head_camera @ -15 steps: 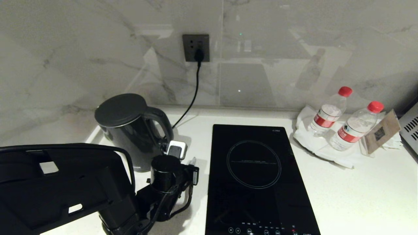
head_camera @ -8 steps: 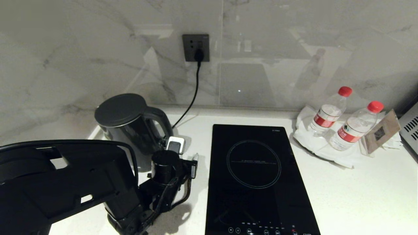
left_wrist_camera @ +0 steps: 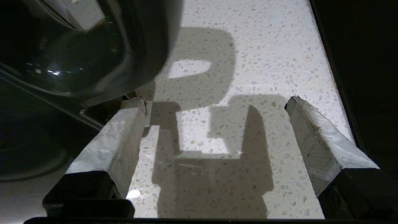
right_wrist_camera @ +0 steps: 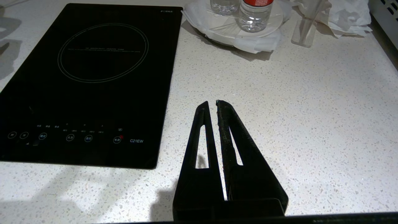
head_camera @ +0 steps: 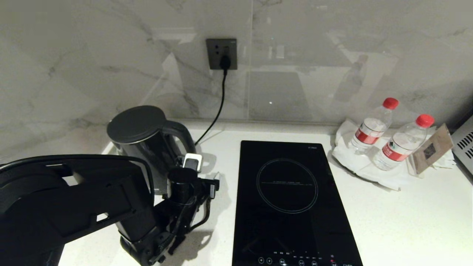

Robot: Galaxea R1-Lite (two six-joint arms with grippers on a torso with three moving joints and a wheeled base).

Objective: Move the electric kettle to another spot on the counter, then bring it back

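The electric kettle stands at the back left of the counter.
It looks shiny, hard, maybe heavy; its handle seems safest to hold. The left gripper waits beside it, fingers spread; the right gripper is pressed together.

The left arm is matte black throughout, a broad flat-sided shell with small cut-out windows in its side plate; a thin black cable arcs over its top edge; behind the left gripper sits a short black cylinder, with looping black cables and a small bracket beside it; the fingers are wrapped in whitish, slightly frayed tape over squared black bases; the right gripper is all black, its two fingers long tapering wedges, each pierced by a narrow slot, rising from a wide black base.
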